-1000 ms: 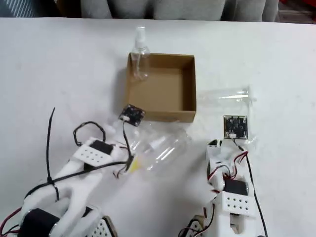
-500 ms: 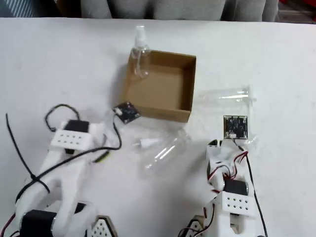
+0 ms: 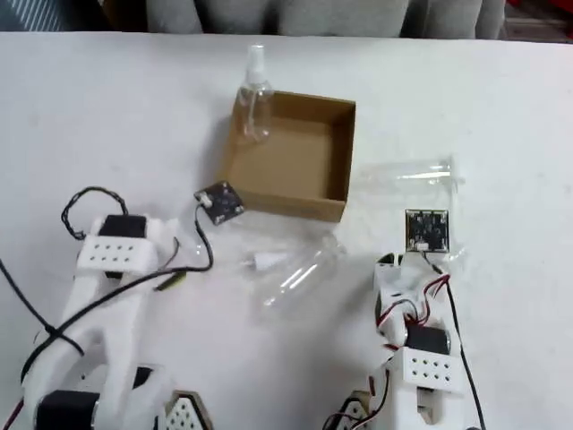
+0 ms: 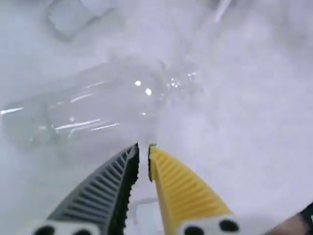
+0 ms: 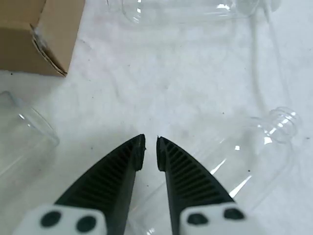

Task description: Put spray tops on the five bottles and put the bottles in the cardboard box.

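The cardboard box (image 3: pixel 288 159) stands open at the table's middle. A clear bottle with a spray top (image 3: pixel 253 97) leans at its far left corner. Another clear bottle (image 3: pixel 303 271) (image 4: pixel 93 110) lies on its side in front of the box, and a white spray top (image 3: pixel 263 261) lies against it. My left gripper (image 3: pixel 175 279) (image 4: pixel 143 148) is shut and empty, off to the left of that bottle. A third bottle (image 3: pixel 414 174) (image 5: pixel 186 10) lies right of the box. My right gripper (image 3: pixel 387 265) (image 5: pixel 150 143) is shut over bare table, beside a bottle with a bare threaded neck (image 5: pixel 274 132).
The box's near corner (image 5: pixel 41 36) shows in the right wrist view, and the rounded base of a lying bottle (image 5: pixel 22 134) is close to the right fingers. Grey chair backs (image 3: pixel 313 16) line the table's far edge. Open white table lies to the far left and right.
My left arm has drawn back to the left, away from the lying bottle in front of the box. The box has turned slightly. The right arm has not moved.
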